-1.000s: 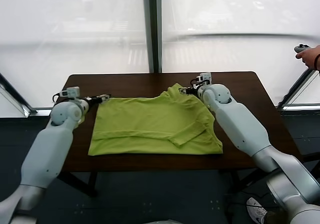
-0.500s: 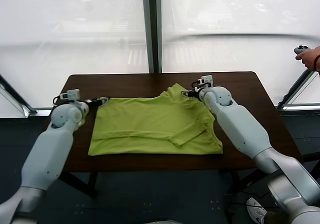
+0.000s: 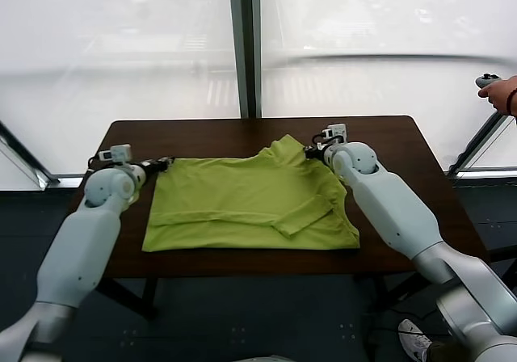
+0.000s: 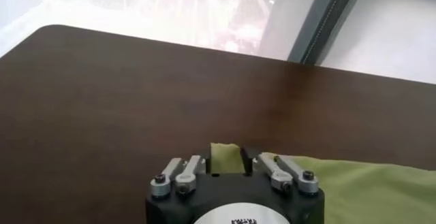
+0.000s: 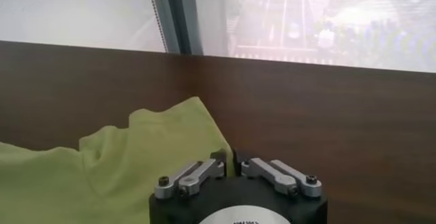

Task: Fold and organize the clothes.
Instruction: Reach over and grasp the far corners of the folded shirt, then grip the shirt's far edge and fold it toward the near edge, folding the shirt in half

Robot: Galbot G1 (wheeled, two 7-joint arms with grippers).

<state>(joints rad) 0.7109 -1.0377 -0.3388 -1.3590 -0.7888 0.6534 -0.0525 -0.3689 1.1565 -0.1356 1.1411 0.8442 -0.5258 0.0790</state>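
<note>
The T-shirt (image 3: 250, 204) lies flat across the counter (image 3: 129, 136), its long axis running side to side. The left hand (image 3: 166, 162) pinches its far left corner, the right hand (image 3: 308, 150) its far right corner, both clamped on cloth; the fold probably runs toward the near hem.

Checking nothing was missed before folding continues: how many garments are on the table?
1: a single lime-green T-shirt spread across the dark table, the left gripper pinching its far left corner and the right gripper at its raised far right edge. Nothing seems hidden.
</note>
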